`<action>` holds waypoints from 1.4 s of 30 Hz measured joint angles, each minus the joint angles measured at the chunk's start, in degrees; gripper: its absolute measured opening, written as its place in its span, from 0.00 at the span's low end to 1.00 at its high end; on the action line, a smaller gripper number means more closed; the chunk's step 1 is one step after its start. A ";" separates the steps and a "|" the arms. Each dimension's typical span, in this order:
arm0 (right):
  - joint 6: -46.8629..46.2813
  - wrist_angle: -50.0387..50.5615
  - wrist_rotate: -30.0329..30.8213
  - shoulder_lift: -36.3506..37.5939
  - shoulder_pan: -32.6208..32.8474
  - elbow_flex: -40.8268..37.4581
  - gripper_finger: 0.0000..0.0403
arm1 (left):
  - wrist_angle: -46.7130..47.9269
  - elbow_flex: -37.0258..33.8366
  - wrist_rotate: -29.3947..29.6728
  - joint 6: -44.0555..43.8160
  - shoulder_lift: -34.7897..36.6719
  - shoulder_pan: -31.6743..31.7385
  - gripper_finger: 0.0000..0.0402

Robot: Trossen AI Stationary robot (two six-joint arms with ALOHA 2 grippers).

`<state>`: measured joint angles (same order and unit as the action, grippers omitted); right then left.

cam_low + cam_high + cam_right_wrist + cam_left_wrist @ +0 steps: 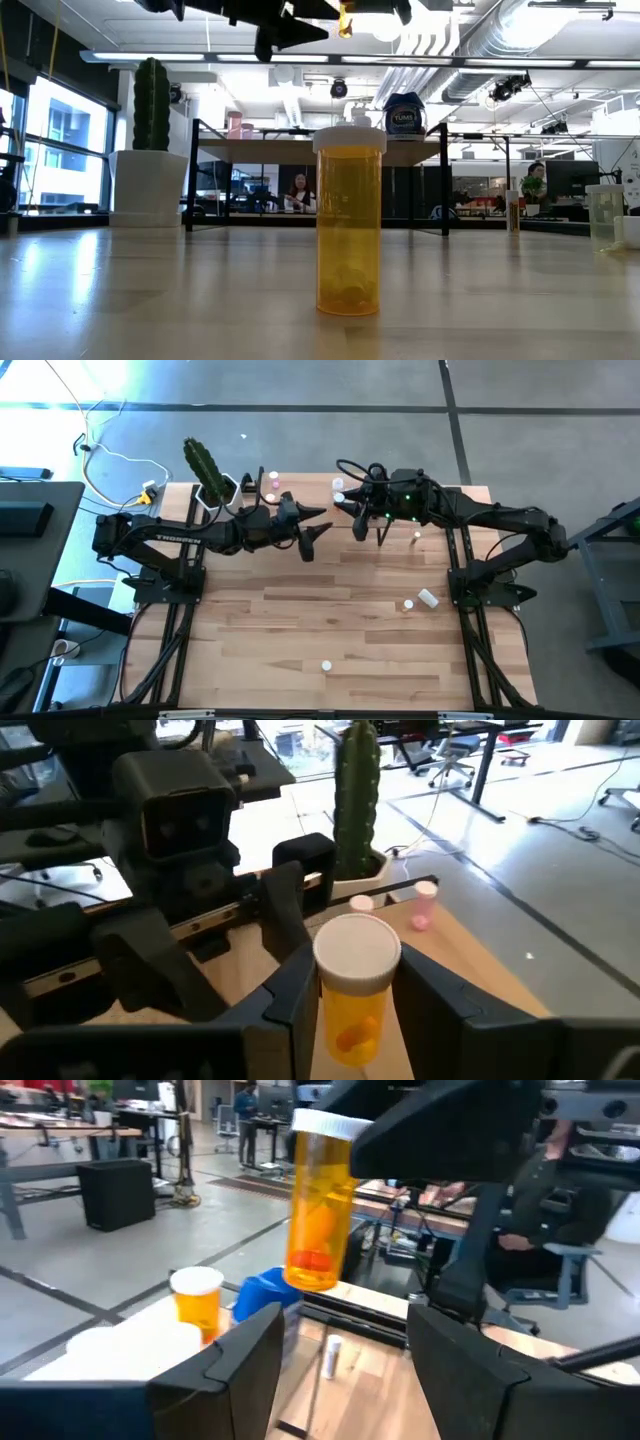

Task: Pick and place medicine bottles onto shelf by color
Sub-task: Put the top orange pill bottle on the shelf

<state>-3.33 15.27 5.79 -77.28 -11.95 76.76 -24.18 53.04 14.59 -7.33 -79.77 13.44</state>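
While the right gripper (352,990) clamps an orange bottle (354,988) by its body, white cap toward the wrist camera, the left gripper (318,532) faces it with fingers parted and nothing between them. Both hang above the table's (300,620) far half, tips near each other. From the left wrist the bottle (318,1205) stands upright, just beyond the open fingers. I judge the right arm is nearer the shelf (300,148) at the far edge, where the blue bottle (405,115) already sits; a second orange bottle (349,222) stands on the table in the low view.
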 joint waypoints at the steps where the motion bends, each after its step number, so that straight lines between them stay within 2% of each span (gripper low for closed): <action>1: 0.64 -0.02 -0.07 0.00 -0.52 0.01 0.25 | 0.16 0.00 0.00 0.00 0.19 0.54 0.50; 7: 2.31 -0.03 -0.42 0.00 -4.64 0.01 0.25 | 0.48 0.00 0.00 0.00 2.26 3.80 0.50; 11: 2.31 -0.13 -4.11 0.00 -7.95 0.01 0.25 | 1.56 0.00 0.00 -0.02 4.14 6.12 0.50; 16: 2.89 -2.45 -8.03 0.00 -11.02 0.01 0.25 | 7.27 0.00 0.00 -0.03 7.82 8.82 0.50; 22: 3.82 -7.59 -9.43 -0.85 -11.82 0.01 0.25 | 14.40 0.00 -0.02 -0.19 14.30 11.22 0.50; 28: 3.53 -13.52 -9.32 -5.46 -11.33 0.01 0.25 | 19.08 0.00 -0.02 -0.02 21.07 13.37 0.50; 36: 3.17 -16.98 0.73 -10.21 -8.89 0.01 0.25 | 25.56 0.00 -0.02 -0.01 27.21 16.31 0.50; 42: -0.89 -17.22 8.73 -12.89 -5.41 0.01 0.25 | 26.96 0.00 -0.47 0.03 29.07 17.49 0.50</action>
<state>-4.21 -1.96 14.51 -90.16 -17.36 76.77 2.77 53.04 14.12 -7.30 -50.70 30.93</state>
